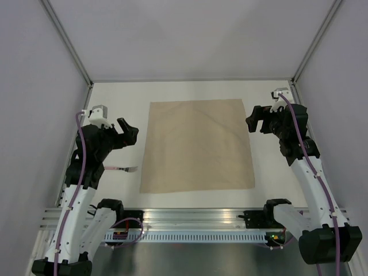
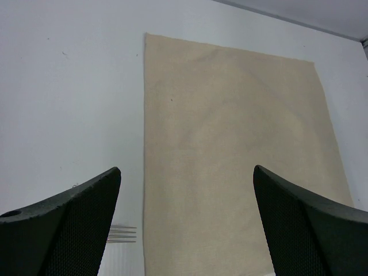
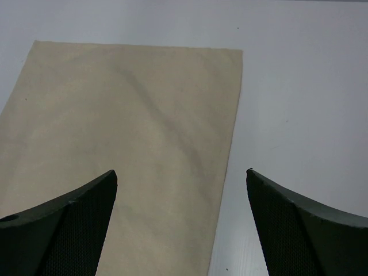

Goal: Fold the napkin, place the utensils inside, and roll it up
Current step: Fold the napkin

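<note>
The beige napkin (image 1: 198,146) lies flat and unfolded in the middle of the white table; it also fills the left wrist view (image 2: 230,155) and the right wrist view (image 3: 126,149). A silvery fork (image 1: 123,168) lies left of the napkin's near left corner, partly under the left arm; its tines (image 2: 122,234) peek out beside the left finger. My left gripper (image 1: 129,131) hovers open left of the napkin. Off the napkin's far right corner my right gripper (image 1: 256,119) hangs open too. Neither holds anything.
Grey walls with metal frame posts enclose the table on three sides. A slotted metal rail (image 1: 195,221) with the arm bases runs along the near edge.
</note>
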Motion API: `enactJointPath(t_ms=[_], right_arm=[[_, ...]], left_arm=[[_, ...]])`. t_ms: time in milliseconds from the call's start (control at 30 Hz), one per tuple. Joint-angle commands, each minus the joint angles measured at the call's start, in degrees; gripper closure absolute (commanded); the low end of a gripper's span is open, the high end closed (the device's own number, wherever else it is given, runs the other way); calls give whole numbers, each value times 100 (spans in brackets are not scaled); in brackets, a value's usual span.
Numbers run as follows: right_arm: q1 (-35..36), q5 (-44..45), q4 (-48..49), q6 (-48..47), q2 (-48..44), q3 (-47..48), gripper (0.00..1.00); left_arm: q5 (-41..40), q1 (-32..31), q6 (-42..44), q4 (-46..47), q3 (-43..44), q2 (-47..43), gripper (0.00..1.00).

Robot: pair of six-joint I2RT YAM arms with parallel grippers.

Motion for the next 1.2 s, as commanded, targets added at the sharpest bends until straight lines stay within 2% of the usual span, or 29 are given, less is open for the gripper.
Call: enactJointPath(t_ms=[0, 200, 300, 333, 367, 433, 500, 533, 600, 633, 733, 867, 1033, 1167], right_arm=[[-13, 46, -132, -49, -53, 212, 2], [-13, 18, -80, -269, -220, 89, 2], [-4, 317, -158, -295, 25, 272, 2], [-4, 440, -202, -278, 113, 325, 2], [-13, 484, -238, -243, 271, 395, 2], [-4, 520, -247, -225, 395, 431, 2], [-13, 607, -212, -225, 430, 431, 2], [-13, 686, -203, -225, 439, 440, 2], [-13, 836, -176, -216, 483, 510, 2], [-4, 871, -168, -190, 509, 528, 2], [-4, 968, -106, -172, 510, 537, 2], [-13, 1118, -71, -181, 554, 493, 2], [-4, 1135, -27, -172, 510, 440, 2], [-13, 1135, -1, -172, 501, 396, 2]], left_arm=[[263, 11, 182, 11, 79, -48, 0], [439, -103, 42, -16, 438, 223, 0], [-103, -839, -20, 37, 719, 513, 0], [-376, -1485, -29, 63, 782, 601, 0], [-961, -1849, -64, 107, 843, 733, 0], [-1387, -2795, -134, 343, 949, 1127, 0], [-1722, -3309, -266, 755, 923, 1418, 1], [-1836, -3816, -301, 897, 914, 1820, 1], [-2153, -4302, -328, 1213, 958, 2305, 2], [-2284, -4739, -328, 1502, 993, 2795, 2], [-2365, -5426, -310, 1977, 1325, 3623, 5], [-2164, -5973, -389, 2400, 1801, 5080, 10], [-2084, -6649, -301, 2577, 2758, 6384, 15], [-2022, -6949, -301, 2603, 3435, 7315, 20]])
